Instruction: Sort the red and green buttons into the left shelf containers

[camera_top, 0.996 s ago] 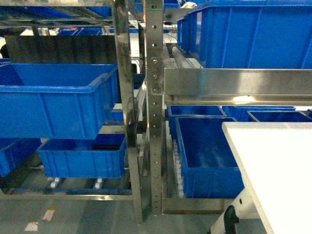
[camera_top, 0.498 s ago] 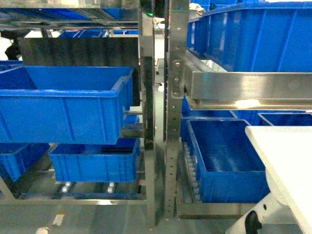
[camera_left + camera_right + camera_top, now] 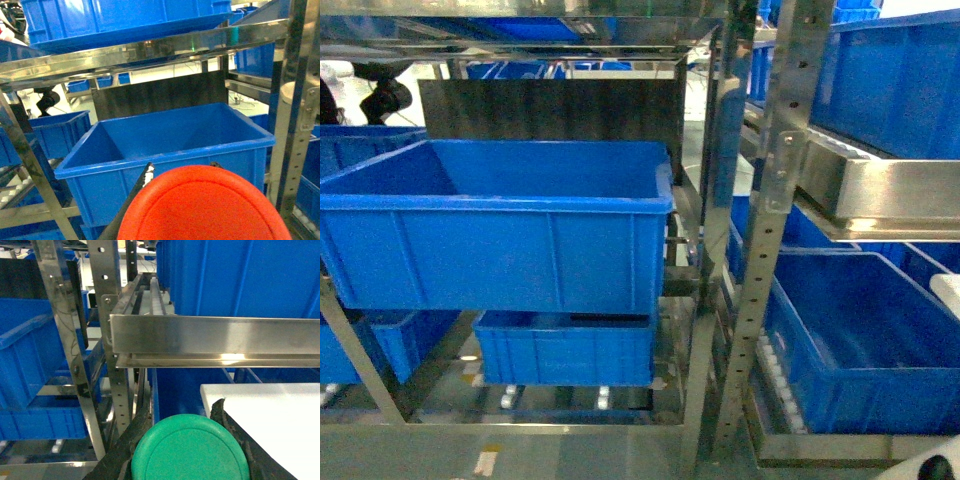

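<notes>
Left wrist view shows you the red button (image 3: 202,205) filling the lower frame, its wide mushroom cap held between the dark jaws of the left gripper (image 3: 182,172), which are closed on it; beyond it sits the large blue bin (image 3: 165,145) on the left shelf, open top facing you and near at hand. Head view gives you the same bin (image 3: 500,225) at mid shelf, with a smaller blue bin (image 3: 565,348) beneath it and the steel upright (image 3: 770,230) to its right; neither gripper shows there. Right wrist view has the green button (image 3: 190,450) gripped the same way by the right gripper (image 3: 182,415), with a white surface (image 3: 270,425) just beside it. Treat both buttons as light, rigid plastic; the smooth domed caps look slippery, so you would do better holding across the cap's edge or the body.
</notes>
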Robot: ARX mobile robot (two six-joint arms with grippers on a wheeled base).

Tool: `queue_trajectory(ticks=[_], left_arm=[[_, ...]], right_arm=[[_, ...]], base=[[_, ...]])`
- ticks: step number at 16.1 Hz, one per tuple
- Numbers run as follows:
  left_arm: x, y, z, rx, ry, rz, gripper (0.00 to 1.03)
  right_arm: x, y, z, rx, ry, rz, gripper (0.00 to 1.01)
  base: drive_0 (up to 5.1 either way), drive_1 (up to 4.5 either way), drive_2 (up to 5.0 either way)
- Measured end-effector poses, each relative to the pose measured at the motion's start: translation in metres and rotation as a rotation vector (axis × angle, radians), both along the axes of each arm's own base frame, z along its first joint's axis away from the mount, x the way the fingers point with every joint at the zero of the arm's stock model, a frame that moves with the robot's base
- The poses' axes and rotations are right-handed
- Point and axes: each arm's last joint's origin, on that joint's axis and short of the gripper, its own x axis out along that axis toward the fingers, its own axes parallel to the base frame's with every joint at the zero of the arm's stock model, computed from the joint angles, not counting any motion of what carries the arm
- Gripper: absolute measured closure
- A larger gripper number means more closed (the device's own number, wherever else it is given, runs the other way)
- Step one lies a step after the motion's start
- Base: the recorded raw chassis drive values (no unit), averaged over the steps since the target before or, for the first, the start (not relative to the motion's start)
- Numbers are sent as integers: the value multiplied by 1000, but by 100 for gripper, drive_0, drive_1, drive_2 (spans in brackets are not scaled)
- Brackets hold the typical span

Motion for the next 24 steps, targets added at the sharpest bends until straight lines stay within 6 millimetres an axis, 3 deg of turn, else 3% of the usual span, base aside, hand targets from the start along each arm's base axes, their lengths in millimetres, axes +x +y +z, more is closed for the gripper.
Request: queue_trajectory(ticks=[4,16,24], left_arm=[[0,0,0,0,0,0,78],[0,0,0,0,3,-4,78],[0,-1,1,-1,-5,-6,78]], right_arm=[[0,0,0,1,3,0,70],[0,0,0,0,4,-3,70],[0,0,-1,1,7,-3,70]], base=[[-502,243,243],[-334,489,-145],[-466,394,18]])
